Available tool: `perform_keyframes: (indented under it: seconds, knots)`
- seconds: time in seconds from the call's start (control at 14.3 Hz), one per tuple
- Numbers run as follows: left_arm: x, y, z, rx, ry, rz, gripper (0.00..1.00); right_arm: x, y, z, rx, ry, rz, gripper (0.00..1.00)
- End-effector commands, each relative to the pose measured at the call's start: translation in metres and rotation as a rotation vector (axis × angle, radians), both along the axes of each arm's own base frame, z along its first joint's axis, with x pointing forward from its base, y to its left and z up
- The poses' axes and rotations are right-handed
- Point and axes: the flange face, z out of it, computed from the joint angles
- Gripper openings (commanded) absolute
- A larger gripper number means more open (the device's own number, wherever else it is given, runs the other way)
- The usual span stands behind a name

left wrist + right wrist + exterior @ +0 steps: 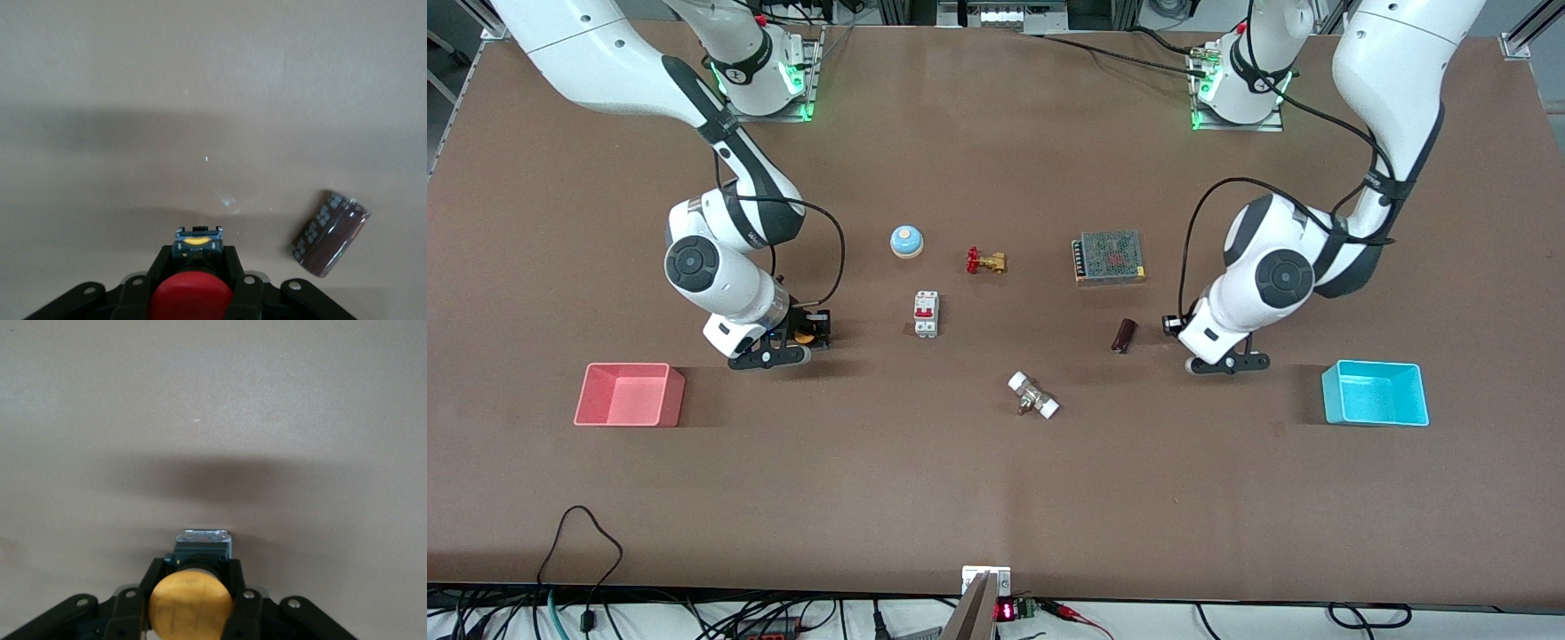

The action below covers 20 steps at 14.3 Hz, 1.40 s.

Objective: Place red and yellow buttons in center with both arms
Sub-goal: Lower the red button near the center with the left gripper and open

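Buttons are both gripped: left gripper [193,293] clamps the red button [190,295], right gripper [191,607] the yellow button [191,605]. I read both as held low over the table [996,498], ready for carrying to centre.

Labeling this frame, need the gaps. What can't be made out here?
- Red button: left wrist view's edge cuts off its cap; the left gripper hides it in front view.
- Yellow button: body mostly hidden by right gripper fingers.
- Whether either button touches the table: cannot tell.
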Motion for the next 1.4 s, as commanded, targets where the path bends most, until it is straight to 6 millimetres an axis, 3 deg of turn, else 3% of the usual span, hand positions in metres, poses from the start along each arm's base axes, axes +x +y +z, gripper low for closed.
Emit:
perform_keyframes:
  seconds: [0.0,0.28,0.35,0.49,0.63,0.77,1.05,1.33]
  knots:
    - [-0.022,0.002,0.003,0.007,-0.035,0.027,0.31,0.001,0.001,-0.002,-0.007,-0.013,-0.003,0.64]
    - [-0.035,0.003,-0.012,0.004,-0.026,0.038,0.33,0.007,0.001,0.006,0.000,-0.029,-0.008,0.99]
    - [-0.035,0.003,-0.013,0.004,-0.025,0.041,0.35,0.012,0.001,0.012,0.005,-0.041,-0.013,1.00]
    - [-0.034,0.003,-0.013,0.004,-0.024,0.049,0.69,0.023,-0.001,0.028,0.008,-0.061,-0.018,1.00]
    - [-0.032,0.004,-0.011,0.003,-0.030,0.051,0.95,0.023,0.000,0.027,0.008,-0.058,-0.023,1.00]
    - [-0.028,0.005,-0.004,0.002,-0.044,0.052,1.00,0.022,-0.001,0.026,0.007,-0.055,-0.022,1.00]
    - [-0.006,0.009,0.039,0.001,-0.112,0.067,1.00,0.020,0.000,0.020,0.006,-0.044,-0.014,1.00]
    - [0.033,0.020,0.114,0.063,-0.041,0.052,1.00,0.010,-0.003,0.002,0.001,-0.008,-0.010,1.00]
